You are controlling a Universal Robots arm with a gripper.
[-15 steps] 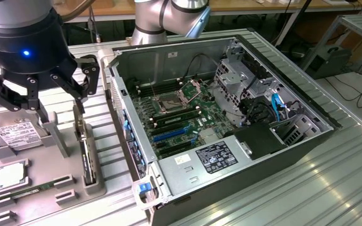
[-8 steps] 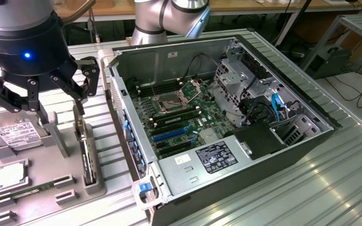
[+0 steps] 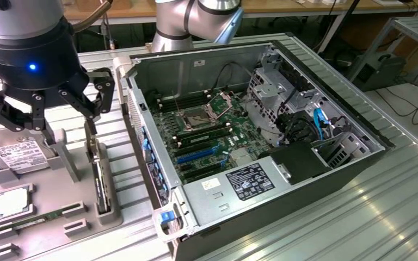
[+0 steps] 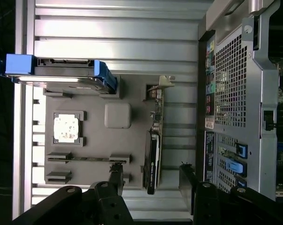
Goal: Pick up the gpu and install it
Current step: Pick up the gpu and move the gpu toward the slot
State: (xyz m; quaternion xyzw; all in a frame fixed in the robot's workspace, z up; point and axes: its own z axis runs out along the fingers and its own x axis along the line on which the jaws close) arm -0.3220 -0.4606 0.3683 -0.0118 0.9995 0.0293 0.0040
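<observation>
I have the gripper hanging over the grey parts holder, at the exterior view's left, beside the open computer case. Its black fingers are spread wide apart and hold nothing.

The gpu stands on its long edge in a slot of the holder, on the side nearest the case. From the wrist view I look straight down on the card's thin edge, with its silver end bracket at the far end. One end of the card lies below the gap between the two fingers, and daylight shows on both sides of it. The fingertips have not yet reached the card's height.

Further to the exterior view's left in the same holder I see the silver hard drive in its blue carrier, a square processor, and near it the narrow memory stick.

The case lies on its side on the slatted metal table, with the green motherboard exposed.
</observation>
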